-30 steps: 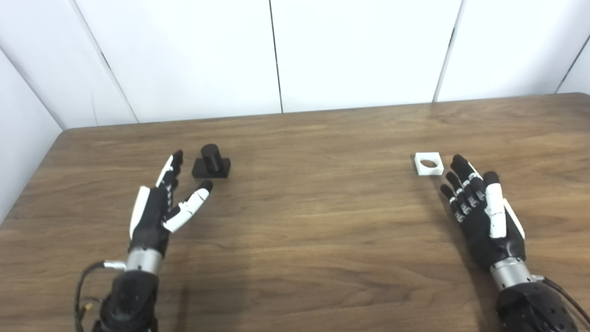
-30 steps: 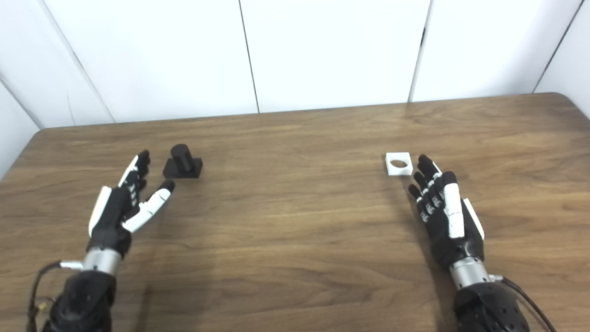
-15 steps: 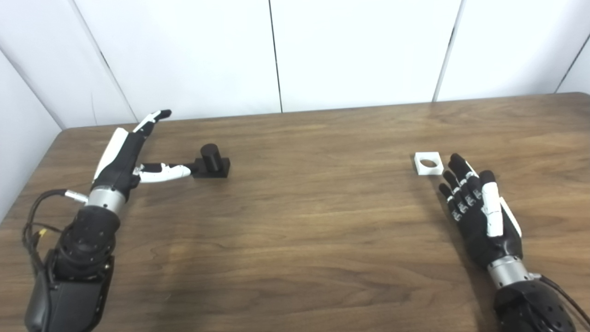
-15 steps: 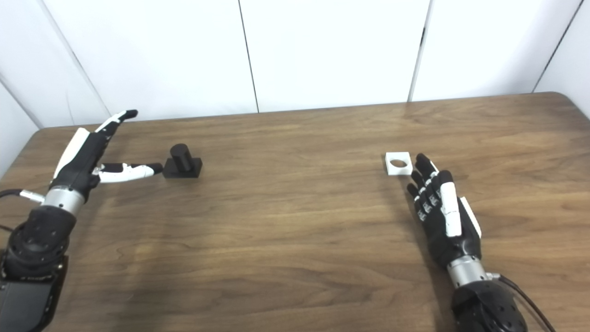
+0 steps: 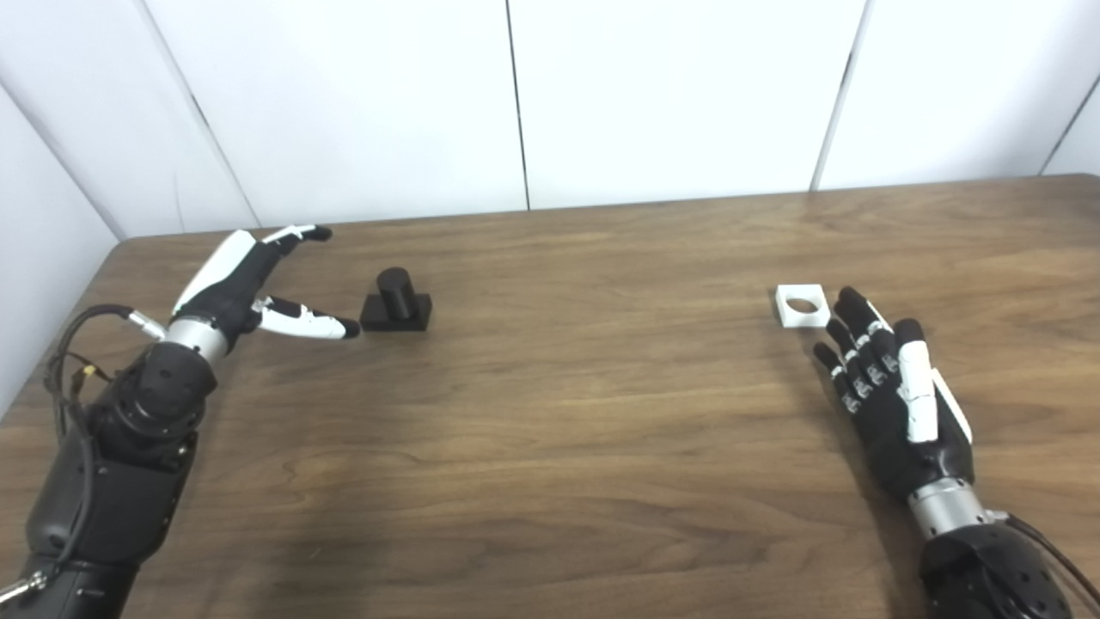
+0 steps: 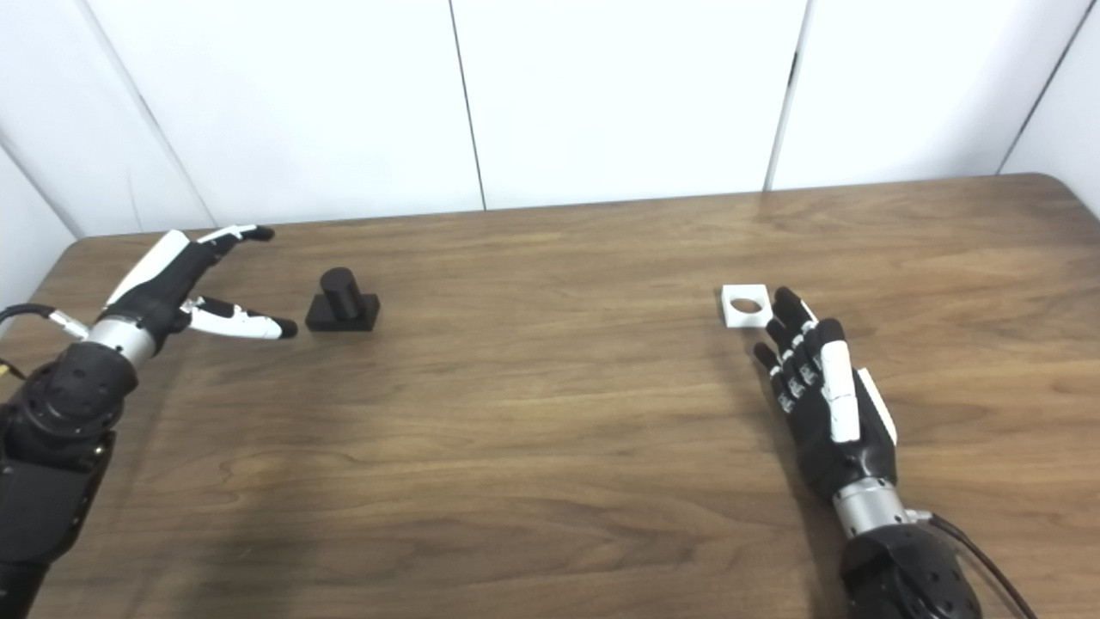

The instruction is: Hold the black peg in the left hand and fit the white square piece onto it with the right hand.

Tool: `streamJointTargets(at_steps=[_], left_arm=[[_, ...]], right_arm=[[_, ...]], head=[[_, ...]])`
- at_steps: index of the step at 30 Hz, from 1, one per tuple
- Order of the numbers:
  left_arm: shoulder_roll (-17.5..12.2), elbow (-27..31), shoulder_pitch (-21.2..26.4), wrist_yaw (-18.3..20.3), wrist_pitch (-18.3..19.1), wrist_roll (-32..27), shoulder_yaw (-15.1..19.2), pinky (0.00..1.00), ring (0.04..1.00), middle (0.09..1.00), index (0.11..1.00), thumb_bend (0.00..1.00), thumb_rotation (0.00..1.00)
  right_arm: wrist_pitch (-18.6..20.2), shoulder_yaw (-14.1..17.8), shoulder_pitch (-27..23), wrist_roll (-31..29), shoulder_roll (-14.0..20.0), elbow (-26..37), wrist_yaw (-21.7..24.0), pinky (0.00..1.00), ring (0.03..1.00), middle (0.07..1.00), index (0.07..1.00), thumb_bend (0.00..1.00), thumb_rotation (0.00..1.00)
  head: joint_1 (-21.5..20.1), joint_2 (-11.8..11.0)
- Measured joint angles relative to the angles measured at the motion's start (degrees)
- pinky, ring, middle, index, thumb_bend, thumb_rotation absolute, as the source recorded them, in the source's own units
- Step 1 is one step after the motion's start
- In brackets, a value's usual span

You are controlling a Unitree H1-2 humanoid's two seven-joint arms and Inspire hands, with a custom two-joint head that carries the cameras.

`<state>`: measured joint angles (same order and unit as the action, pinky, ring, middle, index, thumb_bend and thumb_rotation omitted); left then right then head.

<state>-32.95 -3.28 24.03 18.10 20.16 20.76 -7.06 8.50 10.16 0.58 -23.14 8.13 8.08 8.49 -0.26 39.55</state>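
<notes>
Black peg (image 5: pixel 395 298), a cylinder on a square base, stands beside the spread, empty left hand (image 5: pixel 249 284).

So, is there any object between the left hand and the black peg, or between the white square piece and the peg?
Nothing visible blocks either path. The left hand is open, just left of the black peg, with only bare table between them. The white square piece lies far right, by the open right hand; the wood between it and the peg is bare.
</notes>
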Motion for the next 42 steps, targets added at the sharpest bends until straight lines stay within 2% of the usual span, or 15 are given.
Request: streamJointTargets(at_steps=[16, 30, 38, 40, 42], left_arm=[[-0.2, -2.95, 1.12, 1.86, -0.99, 2.07, -3.12, 0.91, 1.0, 0.977, 0.83, 0.94, 0.17], [2.57, -6.46, 2.27, 1.86, -1.26, 3.5, -4.67, 0.89, 1.0, 0.971, 0.821, 0.89, 0.17], [3.46, -8.54, 3.15, 0.92, -3.44, 4.95, -5.8, 0.88, 0.995, 0.962, 0.815, 0.89, 0.17], [3.5, -8.88, 3.64, 0.6, -4.1, 5.65, -6.02, 0.9, 0.991, 0.955, 0.807, 0.9, 0.18], [3.5, -9.2, 4.08, 0.19, -5.5, 5.98, -6.18, 0.97, 0.988, 0.947, 0.8, 0.91, 0.19]], right_arm=[[-0.01, 0.03, 0.12, 0.0, 0.01, 0.07, 0.0, 0.98, 0.997, 0.984, 0.93, 0.62, 0.87], [-0.01, -0.03, 0.54, 0.07, -0.13, 0.56, -0.22, 1.0, 1.0, 0.988, 0.929, 0.61, 0.88], [-0.02, -0.1, 1.37, 0.1, -0.26, 1.37, -0.28, 0.99, 1.0, 0.983, 0.93, 0.6, 0.88], [-0.02, -0.17, 1.49, 0.08, -0.27, 1.46, -0.28, 0.99, 1.0, 0.984, 0.932, 0.6, 0.88], [-0.01, -0.19, 1.52, 0.11, -0.27, 1.49, -0.29, 0.98, 1.0, 0.983, 0.928, 0.6, 0.89]], head=[[-0.35, -0.26], [-1.05, -0.7], [-1.49, -0.88], [-1.41, -0.88], [-1.41, -0.88]])
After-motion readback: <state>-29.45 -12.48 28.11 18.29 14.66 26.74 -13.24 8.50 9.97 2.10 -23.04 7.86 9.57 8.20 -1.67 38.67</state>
